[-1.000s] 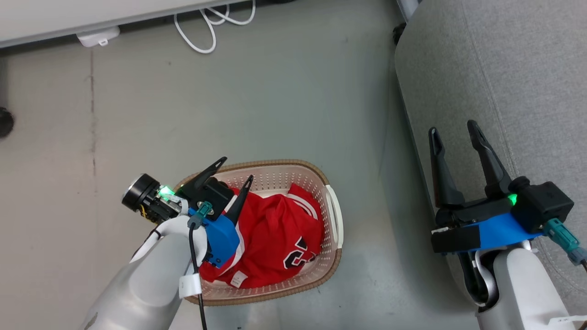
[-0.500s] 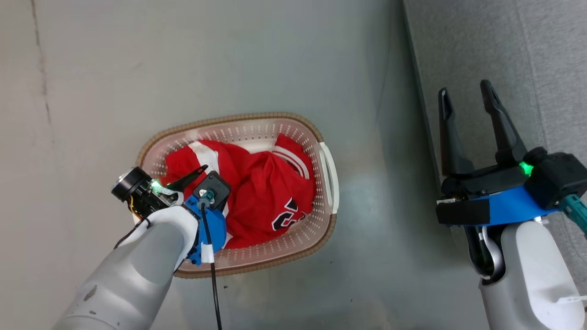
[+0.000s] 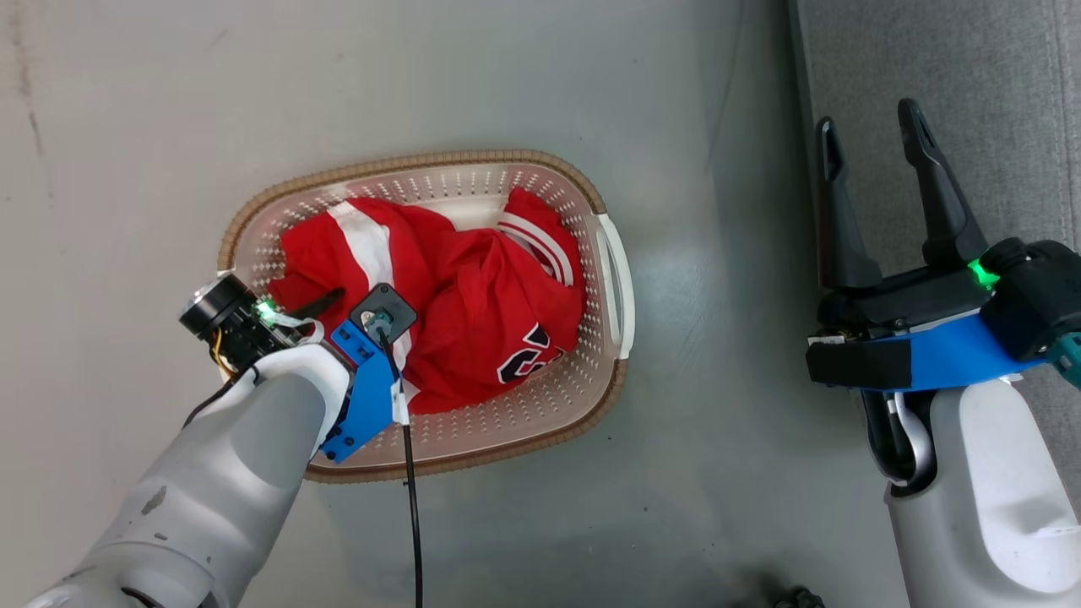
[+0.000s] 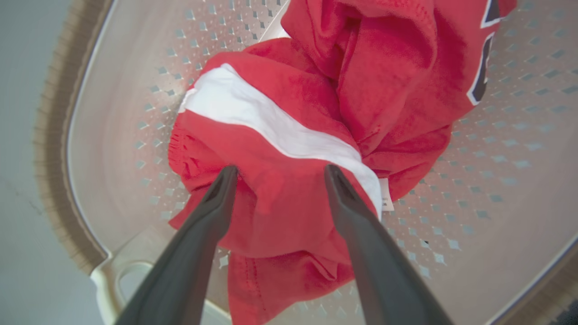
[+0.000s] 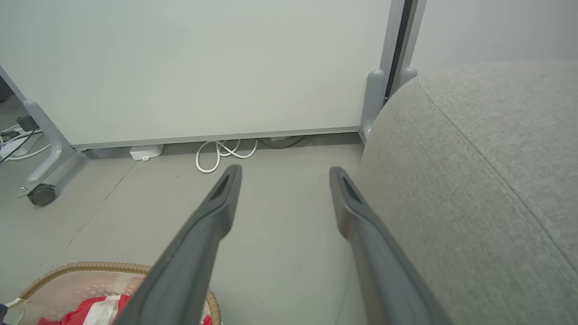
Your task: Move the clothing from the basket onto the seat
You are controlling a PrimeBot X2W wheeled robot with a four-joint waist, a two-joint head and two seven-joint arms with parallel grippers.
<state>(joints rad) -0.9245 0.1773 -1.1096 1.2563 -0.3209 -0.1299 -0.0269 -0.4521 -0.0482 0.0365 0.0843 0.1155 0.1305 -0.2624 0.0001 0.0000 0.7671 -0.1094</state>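
- Straddling a fold of the red clothing (image 4: 271, 216), the left gripper (image 4: 280, 169) has its fingers spread, tips at the fabric
- The clothing lies heaped inside the basket (image 3: 422, 160), on the floor (image 3: 507, 76)
- The right gripper (image 3: 868, 118), fingers spread and empty, hovers over the edge of the seat (image 3: 971, 76), right of the basket

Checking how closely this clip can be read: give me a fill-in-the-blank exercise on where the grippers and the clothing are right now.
1. The left gripper has its jaws ____ at the clothing in the basket.
2. The broad stripe on that clothing is ____.
3. The seat lies on the robot's ____ side.
4. The right gripper, jaws open, holds ____.

Missing words: open; white; right; nothing.
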